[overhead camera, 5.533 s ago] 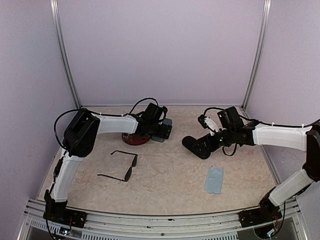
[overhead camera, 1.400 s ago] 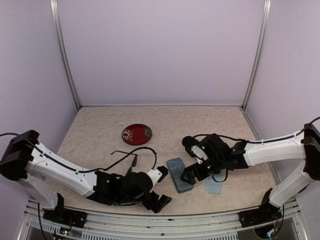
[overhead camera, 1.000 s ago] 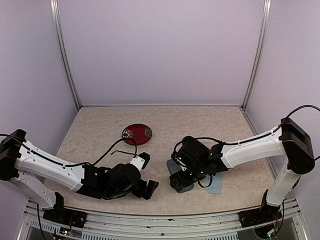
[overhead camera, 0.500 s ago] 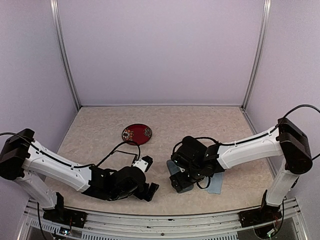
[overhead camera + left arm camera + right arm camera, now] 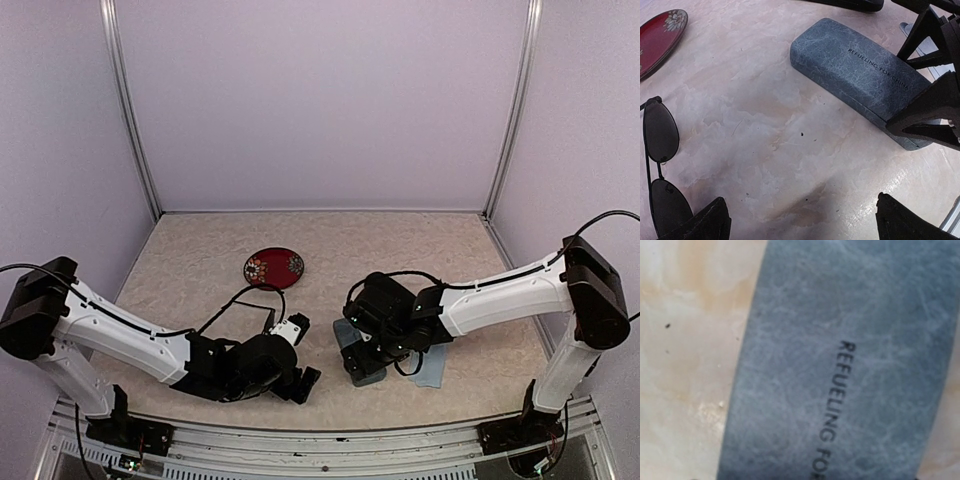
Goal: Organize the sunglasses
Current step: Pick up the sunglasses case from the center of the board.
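The thin black-framed sunglasses [image 5: 661,132] lie flat on the worktop [image 5: 780,145], lenses down or nearly so, well to the left of the blue-grey case [image 5: 860,82] in the left wrist view and not touching it. You have not picked them up. No second pair shows in any view, so do not count on where it lies.

Your left pincer [image 5: 805,225] hangs low over the bare worktop between the sunglasses and the case, jaws wide and holding nothing. Your right pincer [image 5: 905,92] stands at the case's right end with a finger on either side. Its own camera shows only the closed lid and its lettering, so I cannot tell whether the pads are pressing or merely straddling. A red plate [image 5: 660,35] sits beyond the sunglasses, farther from the case.

I judge the step in hand to be getting the case steadied and opened. The next move probably calls for a firm hold with the right while you swing the left across to the frame, closing on the bridge or a temple, not on a lens.
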